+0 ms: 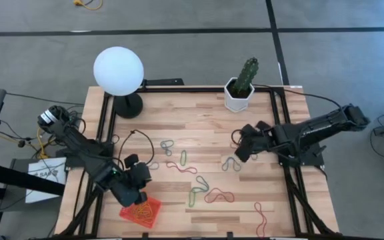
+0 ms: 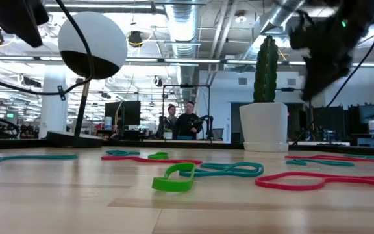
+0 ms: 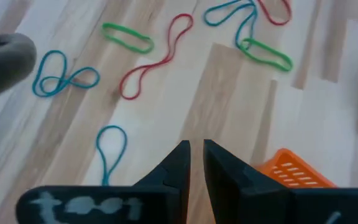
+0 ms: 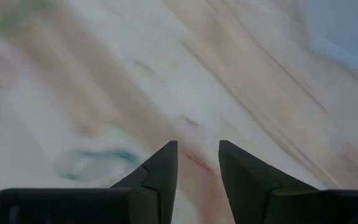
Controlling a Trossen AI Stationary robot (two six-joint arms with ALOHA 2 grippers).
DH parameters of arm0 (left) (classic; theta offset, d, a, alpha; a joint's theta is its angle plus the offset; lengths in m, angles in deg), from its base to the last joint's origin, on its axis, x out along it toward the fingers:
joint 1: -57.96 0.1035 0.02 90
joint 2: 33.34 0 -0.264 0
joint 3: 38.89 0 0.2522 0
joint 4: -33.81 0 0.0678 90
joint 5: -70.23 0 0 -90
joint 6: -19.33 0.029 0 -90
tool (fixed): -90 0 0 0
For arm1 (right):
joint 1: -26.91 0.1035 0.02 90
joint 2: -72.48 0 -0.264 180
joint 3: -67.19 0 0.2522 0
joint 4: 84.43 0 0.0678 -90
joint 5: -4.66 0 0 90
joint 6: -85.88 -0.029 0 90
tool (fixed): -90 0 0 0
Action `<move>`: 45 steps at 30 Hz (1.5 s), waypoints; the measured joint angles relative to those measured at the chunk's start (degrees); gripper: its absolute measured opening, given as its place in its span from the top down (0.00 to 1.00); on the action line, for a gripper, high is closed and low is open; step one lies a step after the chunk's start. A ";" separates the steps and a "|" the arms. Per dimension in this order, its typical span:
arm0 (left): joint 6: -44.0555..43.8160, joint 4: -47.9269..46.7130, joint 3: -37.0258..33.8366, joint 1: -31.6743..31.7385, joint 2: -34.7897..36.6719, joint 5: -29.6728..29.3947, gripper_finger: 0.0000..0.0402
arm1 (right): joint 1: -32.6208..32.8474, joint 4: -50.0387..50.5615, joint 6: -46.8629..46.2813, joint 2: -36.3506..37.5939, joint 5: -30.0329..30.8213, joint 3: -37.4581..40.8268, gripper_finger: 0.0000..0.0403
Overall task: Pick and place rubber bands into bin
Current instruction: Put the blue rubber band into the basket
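Observation:
Several rubber bands lie flat mid-table: grey-blue (image 1: 167, 147), green (image 1: 183, 158), red (image 1: 182, 167), grey-blue (image 1: 231, 163), red (image 1: 219, 196). The orange-red bin (image 1: 141, 211) sits near the near-left corner with tan bands inside. My left gripper (image 1: 137, 175) hovers just beyond the bin (image 3: 294, 171), open only by a narrow slit (image 3: 196, 152), with nothing between the fingers. My right gripper (image 1: 240, 143) hangs above the table right of centre, open (image 4: 196, 149) and empty. A grey-blue band (image 4: 95, 163) lies on the wood beneath it.
A white hexagonal cactus pot (image 1: 239, 93) stands at the far edge. A globe lamp (image 1: 119, 70) stands at the far-left corner, and black cables (image 1: 139, 137) trail beside the left arm. Another red band (image 1: 261, 219) lies near the near-right edge. People stand in the room beyond (image 2: 184, 120).

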 joint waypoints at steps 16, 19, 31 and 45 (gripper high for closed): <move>6.07 0.25 -0.69 3.28 -0.01 -2.17 0.92 | -20.97 20.13 -3.97 -17.19 -8.80 0.00 0.72; 6.33 0.22 -0.69 3.28 -0.01 -2.17 0.92 | -24.33 20.19 -3.86 -21.20 -10.54 0.00 0.72; 10.24 0.25 -0.69 3.26 -0.01 0.14 0.92 | -35.82 14.52 5.64 -29.05 -13.96 1.32 0.72; 10.65 0.07 -0.74 3.19 -0.01 0.47 0.92 | -43.00 10.91 9.42 -28.48 -18.60 4.98 0.72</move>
